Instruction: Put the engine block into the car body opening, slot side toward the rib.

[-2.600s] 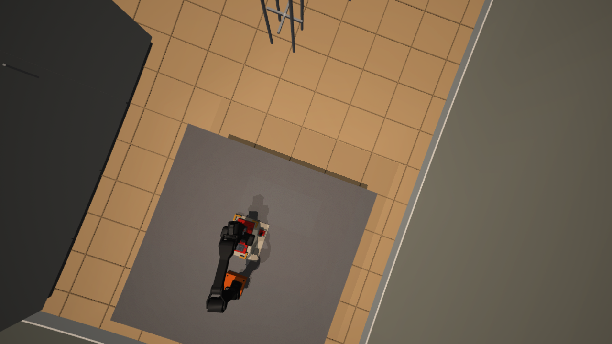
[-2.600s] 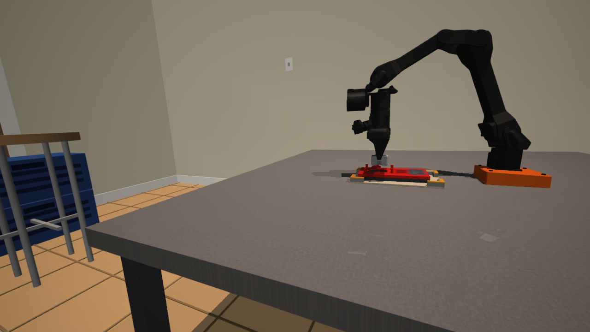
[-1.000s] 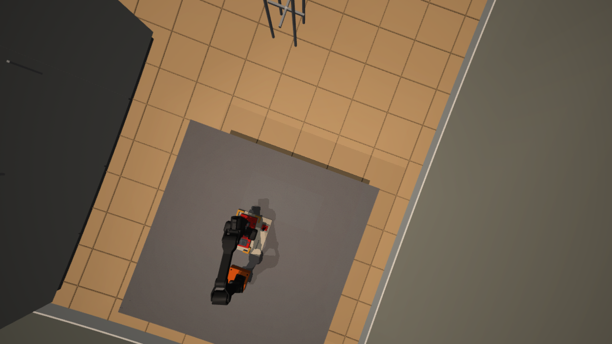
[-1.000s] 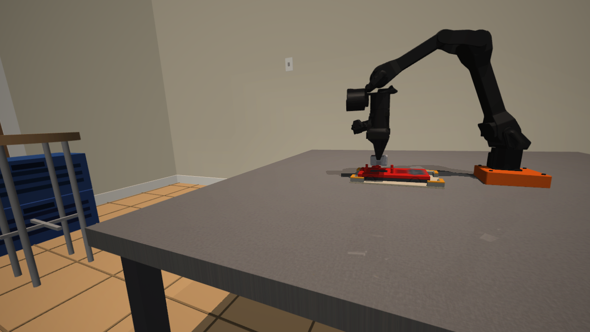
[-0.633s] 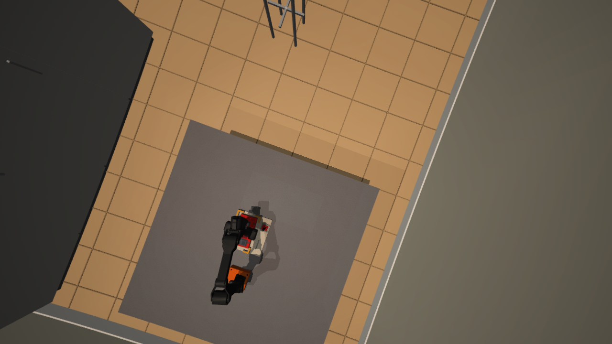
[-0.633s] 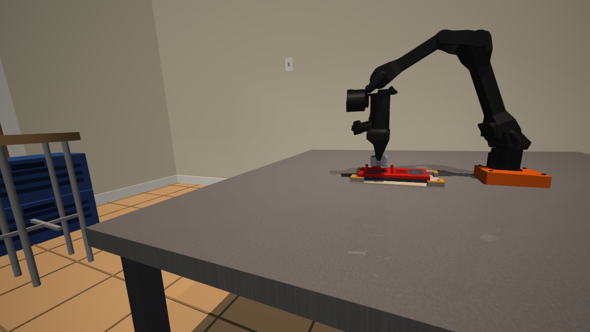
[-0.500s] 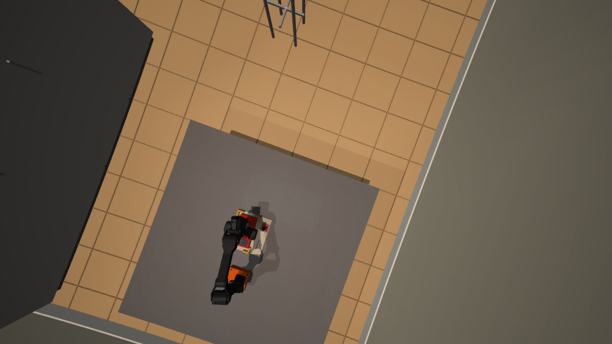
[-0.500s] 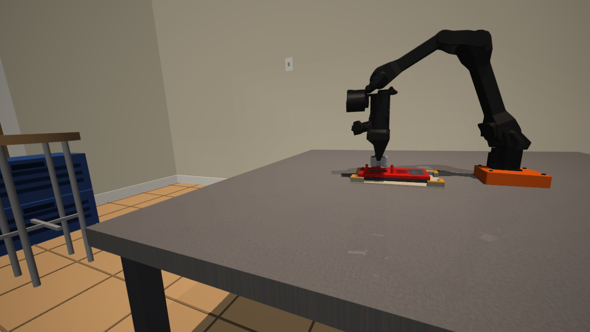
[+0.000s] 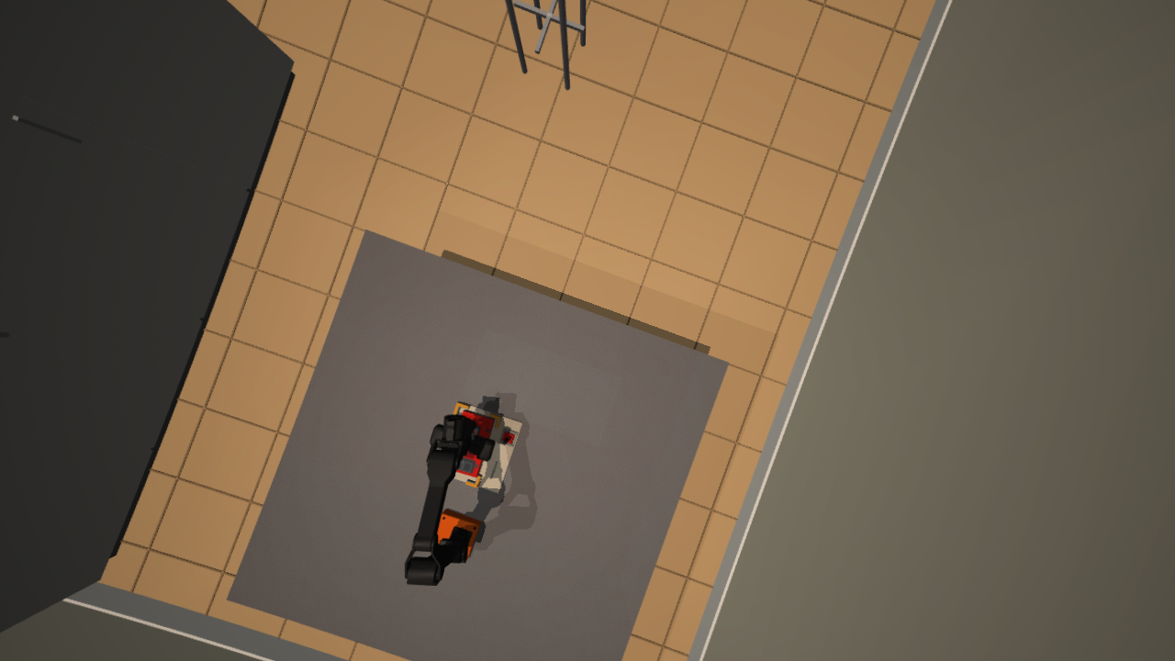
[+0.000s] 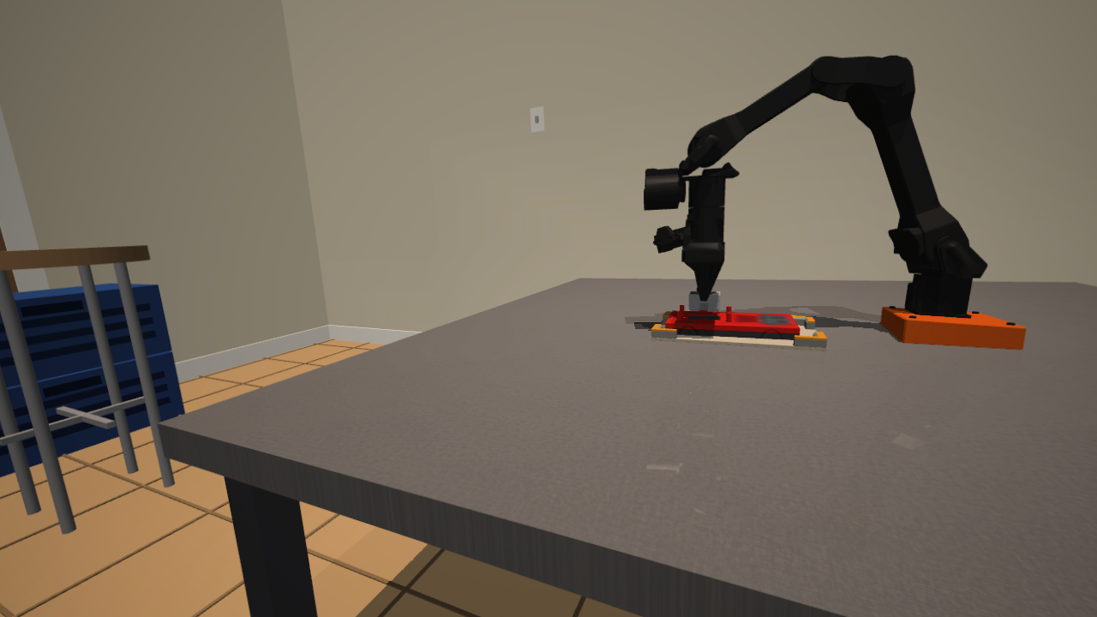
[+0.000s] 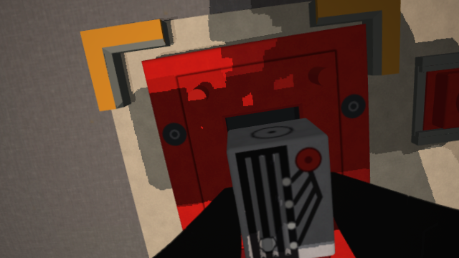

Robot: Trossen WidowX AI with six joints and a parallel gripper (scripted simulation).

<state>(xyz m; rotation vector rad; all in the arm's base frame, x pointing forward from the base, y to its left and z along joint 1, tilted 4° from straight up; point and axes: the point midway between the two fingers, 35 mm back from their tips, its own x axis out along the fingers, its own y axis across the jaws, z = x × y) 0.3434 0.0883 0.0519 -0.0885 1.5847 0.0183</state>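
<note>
The red car body (image 9: pixel 478 421) (image 10: pixel 767 323) (image 11: pixel 163 77) lies flat between corner brackets. My gripper (image 10: pixel 704 296) (image 11: pixel 280 190) is shut on the grey engine block (image 10: pixel 714 304) (image 11: pixel 274 137) and holds it upright over the body. In the wrist view a dark strip of the opening (image 11: pixel 263 118) shows past the block's far side. The block's top has dark grooves and a red round cap. In the exterior view most of the block stands above the red surface. Whether its lower end is inside the opening is hidden, and so are the rib and the slot.
Orange and grey corner brackets (image 10: pixel 811 338) (image 11: pixel 94 68) stand on the cream board (image 9: pixel 510 450) (image 11: pixel 134 201). A small red part (image 9: pixel 509 438) (image 11: pixel 445 98) sits in a dark holder right of the body. Low pegs (image 10: pixel 728 314) rise from the body. The orange arm base (image 10: pixel 950 330) is nearby.
</note>
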